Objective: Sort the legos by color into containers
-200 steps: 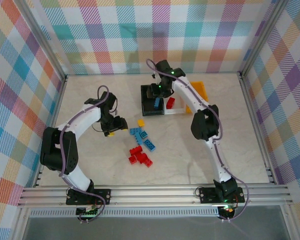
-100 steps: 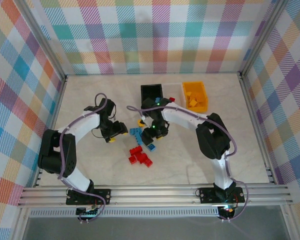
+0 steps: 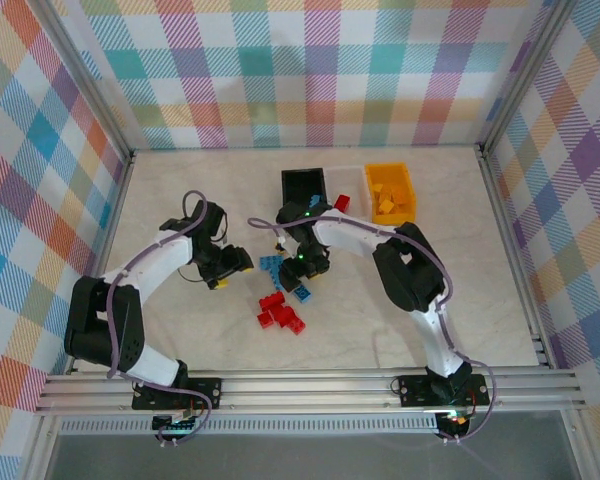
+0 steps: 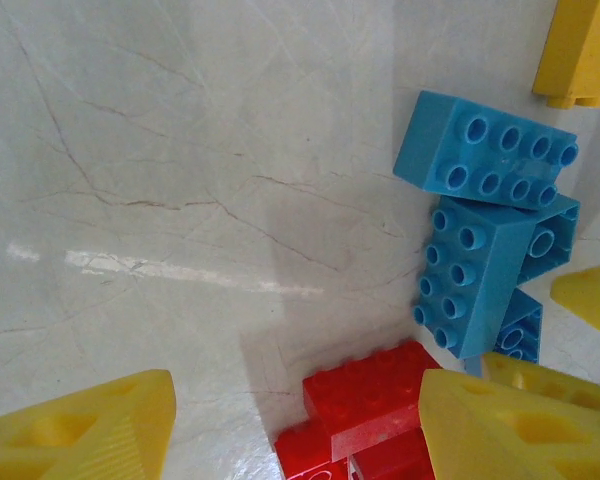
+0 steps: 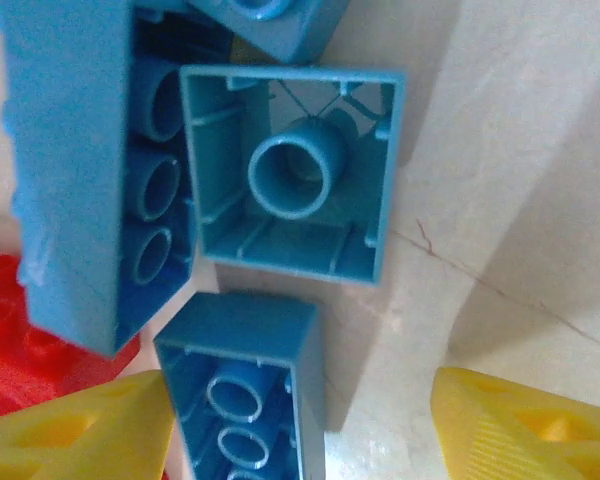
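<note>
Loose legos lie mid-table: blue bricks (image 3: 273, 265) beside red bricks (image 3: 280, 311). My left gripper (image 3: 226, 272) sits just left of the pile, open. In its wrist view the left gripper (image 4: 300, 430) has a red brick (image 4: 380, 392) near its right finger, with blue bricks (image 4: 480, 280) and a yellow brick (image 4: 585, 50) beyond. My right gripper (image 3: 306, 264) hovers low over the blue bricks, open. An upturned blue brick (image 5: 250, 390) lies by the left finger of the right gripper (image 5: 305, 430), below a square blue brick (image 5: 295, 175).
Three bins stand at the back: a black bin (image 3: 302, 180) holding a blue brick, a clear bin (image 3: 354, 171) with a red brick (image 3: 341, 203), and an orange bin (image 3: 410, 195) with yellow bricks. Plaid walls enclose the table on three sides.
My right arm has swung from over the black bin down to the blue bricks in the pile. My left gripper has shifted slightly and stays open beside the pile.
</note>
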